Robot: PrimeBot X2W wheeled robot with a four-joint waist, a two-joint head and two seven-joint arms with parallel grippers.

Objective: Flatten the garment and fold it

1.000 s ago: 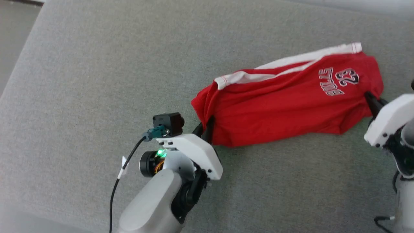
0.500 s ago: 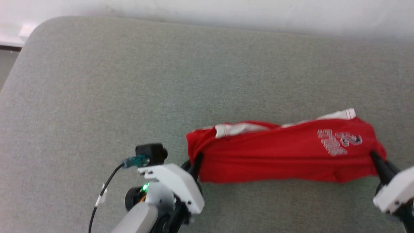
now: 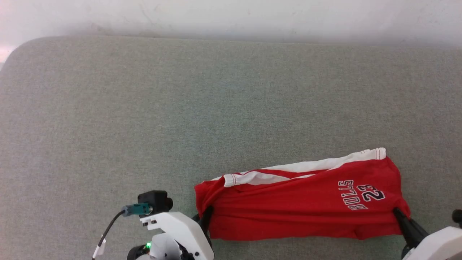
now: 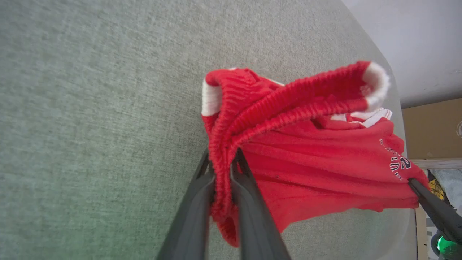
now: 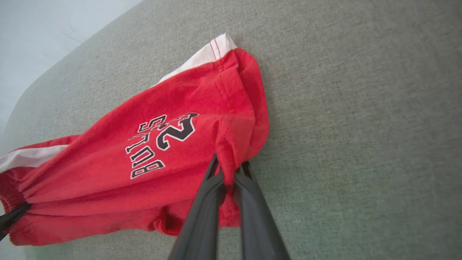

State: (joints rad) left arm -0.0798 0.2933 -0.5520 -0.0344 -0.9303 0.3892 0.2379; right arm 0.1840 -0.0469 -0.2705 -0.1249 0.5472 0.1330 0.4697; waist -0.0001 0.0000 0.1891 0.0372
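Both ends of the garment [image 3: 288, 213] are being clamped: the ribbed waistband, visible from the left wrist, by the left gripper [image 4: 221, 160], the printed hem by the right gripper [image 5: 231, 168]. It is being stretched, creased, over the grey surface [image 3: 180, 108].

Light is bright, soft and even. The far wall [image 3: 231, 14] washes out almost white. The garment [image 3: 288, 213] casts only a faint shadow along its near edge. Wrist views bend straight lines towards their edges.
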